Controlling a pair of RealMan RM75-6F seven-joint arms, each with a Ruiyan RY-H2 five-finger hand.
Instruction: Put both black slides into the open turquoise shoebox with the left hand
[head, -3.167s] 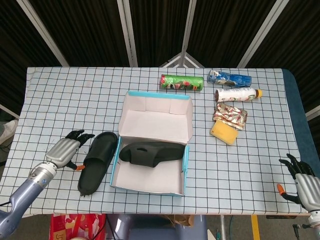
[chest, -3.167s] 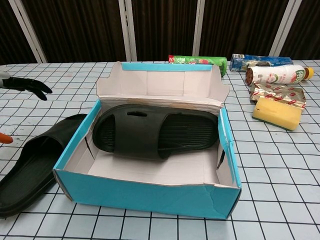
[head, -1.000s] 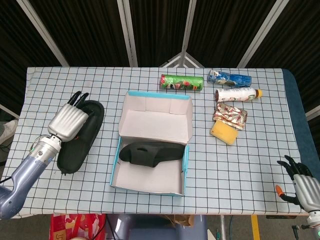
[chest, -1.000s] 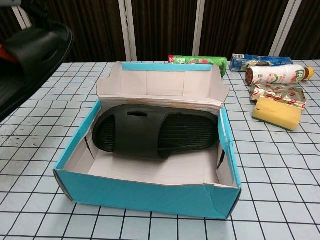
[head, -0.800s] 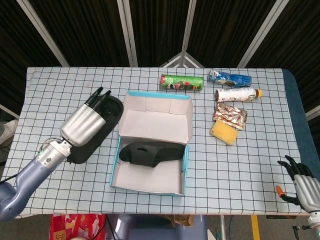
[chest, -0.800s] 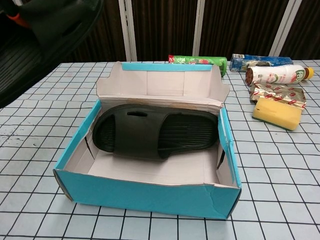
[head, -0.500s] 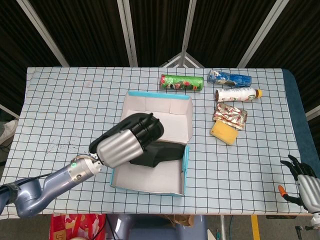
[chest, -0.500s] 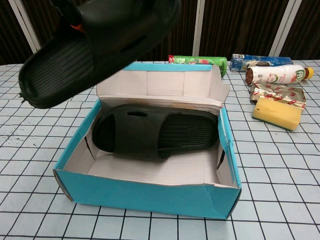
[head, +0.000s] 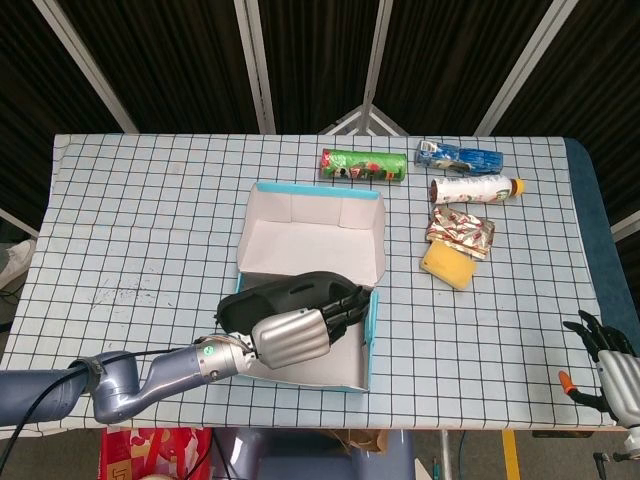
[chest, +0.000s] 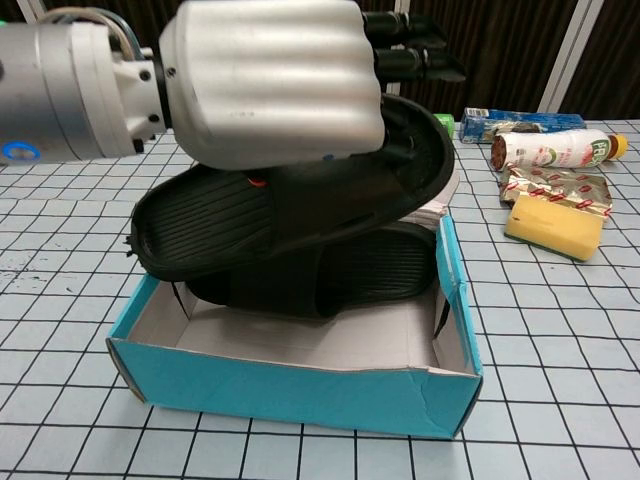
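My left hand (head: 292, 336) (chest: 270, 80) grips a black slide (head: 290, 295) (chest: 300, 205) and holds it just above the open turquoise shoebox (head: 371, 318) (chest: 300, 392). The second black slide (chest: 370, 270) lies inside the box beneath it, mostly hidden by the held one. The box's white lid (head: 310, 235) stands open at the far side. My right hand (head: 612, 370) hangs at the table's near right corner, fingers apart, holding nothing.
At the back right lie a green tube (head: 362, 165), a blue packet (head: 458, 156), a white bottle (head: 475, 189) (chest: 555, 150), a foil wrapper (head: 460, 233) and a yellow sponge (head: 447, 264) (chest: 555, 228). The checkered table (head: 140, 220) extends left of the box.
My left hand has carried the slide from the left of the box, up and over it, and lowered it toward the box interior. The right hand has barely moved.
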